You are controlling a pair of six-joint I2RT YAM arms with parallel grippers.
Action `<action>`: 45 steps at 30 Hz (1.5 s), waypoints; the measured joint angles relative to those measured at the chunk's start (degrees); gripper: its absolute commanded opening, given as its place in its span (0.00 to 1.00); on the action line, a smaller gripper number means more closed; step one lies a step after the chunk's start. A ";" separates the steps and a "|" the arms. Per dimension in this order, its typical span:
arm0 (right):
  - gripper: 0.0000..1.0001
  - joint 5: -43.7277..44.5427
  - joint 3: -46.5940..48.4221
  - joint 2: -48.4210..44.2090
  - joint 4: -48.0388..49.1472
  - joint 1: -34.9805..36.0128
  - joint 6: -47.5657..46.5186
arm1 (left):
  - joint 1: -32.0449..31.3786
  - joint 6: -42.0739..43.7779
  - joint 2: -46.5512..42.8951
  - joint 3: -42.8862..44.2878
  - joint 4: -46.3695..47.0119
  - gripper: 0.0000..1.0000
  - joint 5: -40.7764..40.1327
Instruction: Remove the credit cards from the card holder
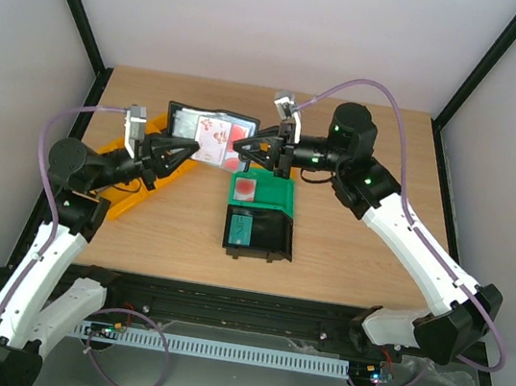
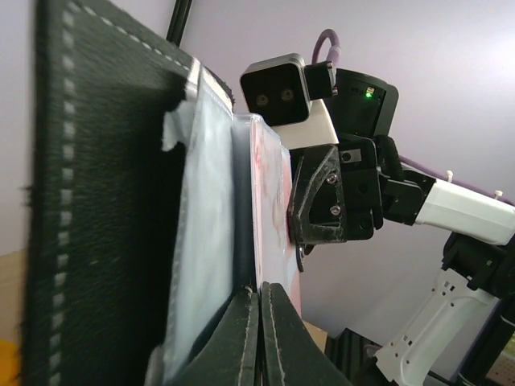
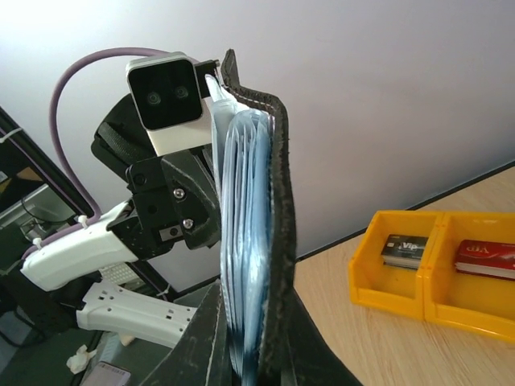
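The black card holder [image 1: 183, 120] hangs open in the air between my two grippers, its blue-grey lining and a pale card with red print [image 1: 216, 138] facing up. My left gripper [image 1: 192, 150] is shut on the thin edge of that pink-red card [image 2: 272, 201], beside the holder's black cover [image 2: 96, 209]. My right gripper [image 1: 251, 147] is shut on the other half of the holder [image 3: 278, 241], clamping leather and lining [image 3: 245, 241]. A red credit card [image 3: 488, 257] lies in a yellow bin [image 3: 434, 301].
A green bin [image 1: 275, 194] with a pale red-spot card stands mid-table. In front of it is a black bin [image 1: 276, 237] holding a teal card. Yellow bins [image 1: 131, 195] sit under the left arm; one holds a dark card [image 3: 402, 249].
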 measured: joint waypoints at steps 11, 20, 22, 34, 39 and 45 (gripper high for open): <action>0.02 -3.37 -2.05 -3.96 -4.26 -6.27 -1.36 | 1.20 2.21 -0.52 0.00 -1.84 0.02 -1.07; 0.02 -3.63 -4.85 -4.31 0.17 -6.36 3.08 | -0.92 3.48 0.57 0.02 -1.42 0.02 -0.44; 0.02 -2.73 -4.85 -4.22 0.31 -5.90 3.23 | -1.88 3.65 1.09 0.26 -1.36 0.02 -0.42; 0.02 11.13 0.24 -3.87 -13.68 -4.09 -10.58 | 0.26 2.16 2.12 0.55 -0.37 0.02 2.80; 0.02 10.49 1.42 -3.67 -15.23 -4.20 -12.55 | -1.44 3.23 2.95 0.70 -0.33 0.02 3.82; 0.02 4.35 -0.85 -2.36 -5.90 -3.08 -6.95 | -4.94 3.50 4.00 0.85 -1.38 0.02 2.34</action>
